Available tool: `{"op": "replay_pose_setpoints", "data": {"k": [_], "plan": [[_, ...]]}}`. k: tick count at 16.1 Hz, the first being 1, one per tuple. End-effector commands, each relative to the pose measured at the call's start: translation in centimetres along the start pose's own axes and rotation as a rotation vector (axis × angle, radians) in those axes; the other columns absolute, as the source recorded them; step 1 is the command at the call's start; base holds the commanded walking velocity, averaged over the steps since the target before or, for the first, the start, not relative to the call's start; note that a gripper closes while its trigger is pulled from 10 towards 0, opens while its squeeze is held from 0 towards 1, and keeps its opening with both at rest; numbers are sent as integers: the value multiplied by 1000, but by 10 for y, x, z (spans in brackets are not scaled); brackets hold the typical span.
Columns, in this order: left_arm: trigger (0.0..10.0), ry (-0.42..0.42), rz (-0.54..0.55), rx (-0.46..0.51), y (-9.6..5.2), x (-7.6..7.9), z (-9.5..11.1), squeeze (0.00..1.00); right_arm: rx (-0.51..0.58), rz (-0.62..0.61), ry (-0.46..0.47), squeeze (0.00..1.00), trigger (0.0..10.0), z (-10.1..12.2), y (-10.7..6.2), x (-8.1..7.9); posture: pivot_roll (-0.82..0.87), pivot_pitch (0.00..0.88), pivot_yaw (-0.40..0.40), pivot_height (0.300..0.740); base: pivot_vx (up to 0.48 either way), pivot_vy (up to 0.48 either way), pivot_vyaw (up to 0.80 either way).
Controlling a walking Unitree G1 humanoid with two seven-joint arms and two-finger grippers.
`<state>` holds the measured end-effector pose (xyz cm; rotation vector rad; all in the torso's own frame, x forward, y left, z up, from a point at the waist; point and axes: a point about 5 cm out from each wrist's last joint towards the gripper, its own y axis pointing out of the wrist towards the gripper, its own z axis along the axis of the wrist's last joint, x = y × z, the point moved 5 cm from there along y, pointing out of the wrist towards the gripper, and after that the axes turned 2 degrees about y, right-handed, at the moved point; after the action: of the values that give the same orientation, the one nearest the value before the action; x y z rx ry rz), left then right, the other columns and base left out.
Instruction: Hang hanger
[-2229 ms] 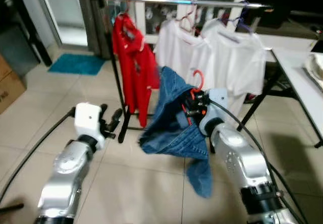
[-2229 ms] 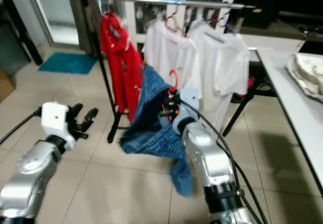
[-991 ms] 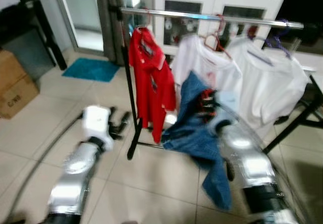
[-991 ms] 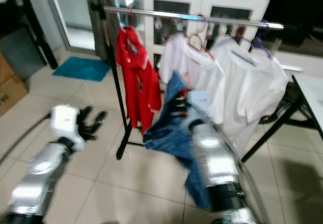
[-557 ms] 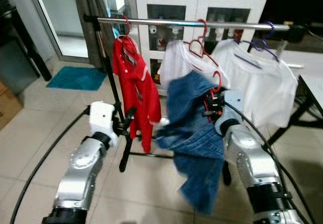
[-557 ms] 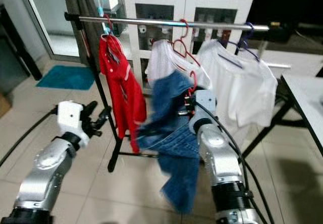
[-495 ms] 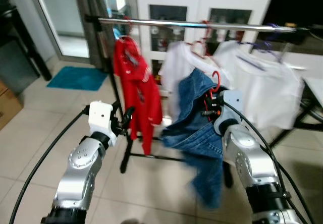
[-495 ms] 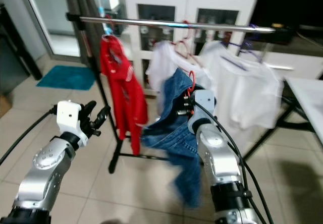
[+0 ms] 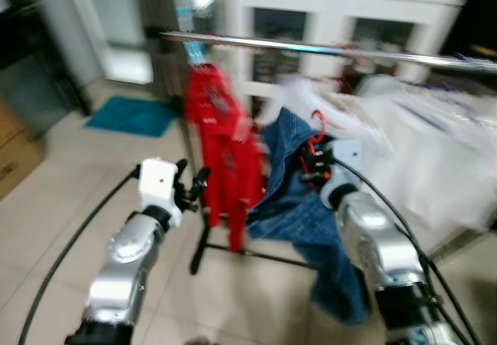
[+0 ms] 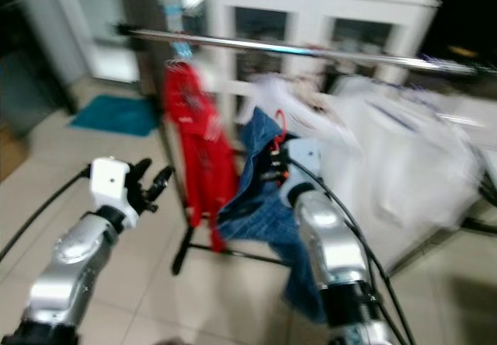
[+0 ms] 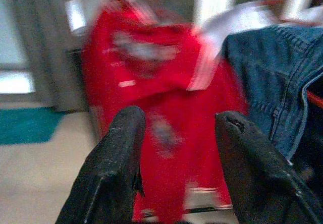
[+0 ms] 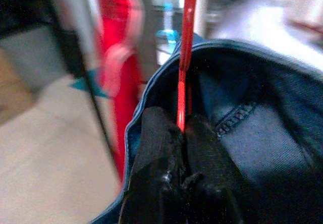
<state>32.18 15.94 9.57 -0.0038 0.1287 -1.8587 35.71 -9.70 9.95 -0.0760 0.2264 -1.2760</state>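
R tool (image 12: 180, 133) clamped on red hanger (image 12: 184, 52) w/ denim jacket (image 9: 299, 205), below the rail (image 9: 311, 47), at 3 o'clock of red shirt (image 9: 225, 151). L tool (image 11: 179, 158) fingers spread, empty, near shirt's edge. Open tile floor (image 9: 54, 197) at 9 o'clock.

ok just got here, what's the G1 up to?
It's standing at a clothes rail, carrying a denim garment on a red hanger. The right gripper is shut on the hanger's stem, with the hook below the rail, not yet hung. The left gripper is open and holds nothing, pointing at the red shirt on the rail. White shirts hang further along. The head views are blurred.
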Motion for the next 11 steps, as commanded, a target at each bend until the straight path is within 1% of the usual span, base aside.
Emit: {"op": "replay_pose_setpoints", "data": {"k": [1,2,3,4,6,9,10,11], "plan": [[10000,22,-9,4,1,0,4,0,80,10,-30,0,10000,24,2,-3,37,0,19,740,394,0,0],[10000,43,-22,-2,1,1,4,0,84,6,-35,0,10000,25,2,-2,37,0,19,740,398,0,0],[10000,101,-63,-14,1,6,4,0,91,-16,-54,0,10000,30,2,2,39,0,17,740,394,0,0],[10000,131,-88,-15,1,9,6,0,102,-46,-79,0,10000,36,3,7,38,0,17,740,394,0,0],[10000,131,-96,-10,2,10,8,0,106,-65,-96,0,10000,38,3,9,37,0,19,740,388,0,0],[10000,144,-133,-6,3,15,10,0,130,-128,-172,0,10000,48,3,19,35,0,19,740,389,0,0],[10000,144,-148,-6,2,18,11,0,153,-173,-217,0,10000,54,2,25,35,0,19,740,386,0,0],[10000,149,-161,-5,2,20,12,0,179,-211,-225,0,10000,60,1,32,37,0,17,740,390,0,0]]}}
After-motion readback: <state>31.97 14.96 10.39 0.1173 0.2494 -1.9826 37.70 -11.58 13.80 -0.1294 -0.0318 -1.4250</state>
